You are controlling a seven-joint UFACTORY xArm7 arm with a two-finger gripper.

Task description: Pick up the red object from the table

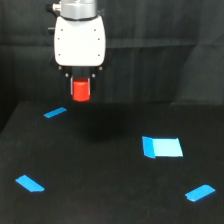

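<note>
The red object (pixel 80 90) is a short red-orange cylinder hanging in the air above the black table (pixel 100 165), at the upper left of the exterior view. My white gripper (pixel 80 80) is directly over it, its dark fingers shut on the cylinder's top. The cylinder's underside is well above the table surface. The finger tips are at the left and right sides of the cylinder.
Blue tape pieces lie on the table: a thin strip (pixel 55 113) just below and to the left of the gripper, a larger rectangle (pixel 162 147) at the right, one piece (pixel 30 183) at the front left and one (pixel 200 192) at the front right. A dark curtain hangs behind.
</note>
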